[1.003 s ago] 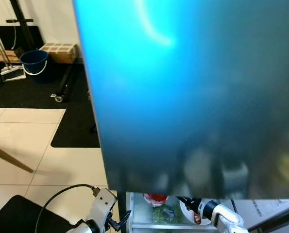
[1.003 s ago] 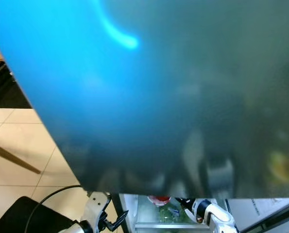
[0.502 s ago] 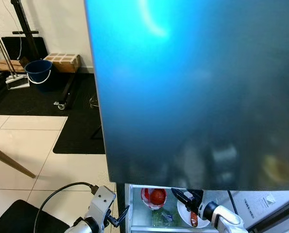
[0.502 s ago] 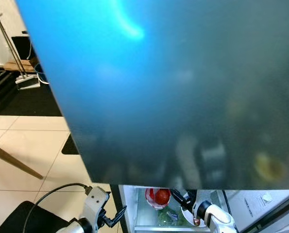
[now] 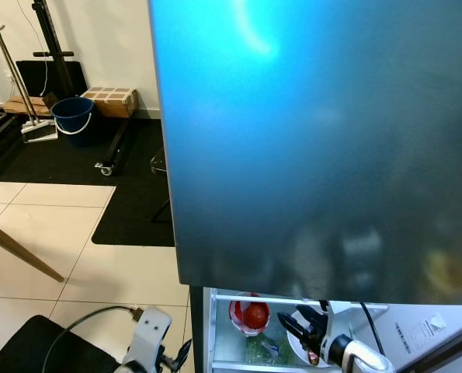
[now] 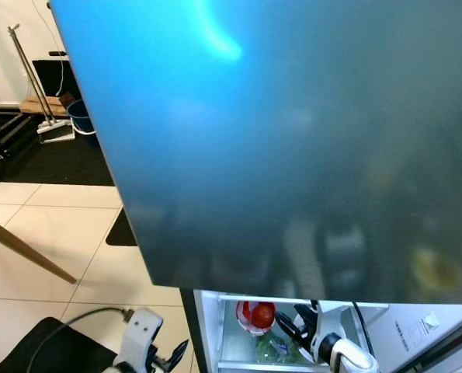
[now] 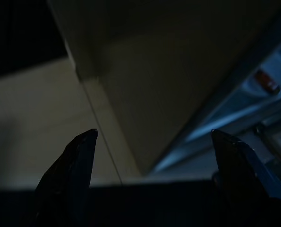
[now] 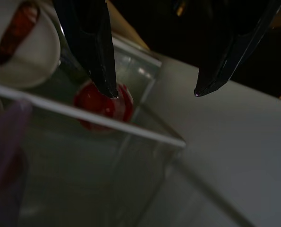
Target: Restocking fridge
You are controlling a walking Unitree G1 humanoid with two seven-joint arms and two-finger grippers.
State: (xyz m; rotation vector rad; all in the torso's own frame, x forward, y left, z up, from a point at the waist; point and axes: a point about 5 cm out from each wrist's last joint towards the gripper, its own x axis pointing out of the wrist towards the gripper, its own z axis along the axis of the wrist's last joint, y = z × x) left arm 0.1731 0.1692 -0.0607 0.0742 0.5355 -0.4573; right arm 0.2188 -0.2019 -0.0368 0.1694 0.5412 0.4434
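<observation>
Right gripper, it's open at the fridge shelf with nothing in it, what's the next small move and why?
Probably draw the right gripper back out of the fridge. Its fingers are spread and empty, while the red-and-white bowl with the tomato and the white plate already rest inside. The big blue door hangs open above.

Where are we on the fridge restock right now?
The fridge door is open, and a red bowl with a tomato and a white plate already sit on a lower shelf. The right claw is open and empty beside them; the left claw is open, low by the door's edge. Nothing is in hand, so any further items remain.
</observation>
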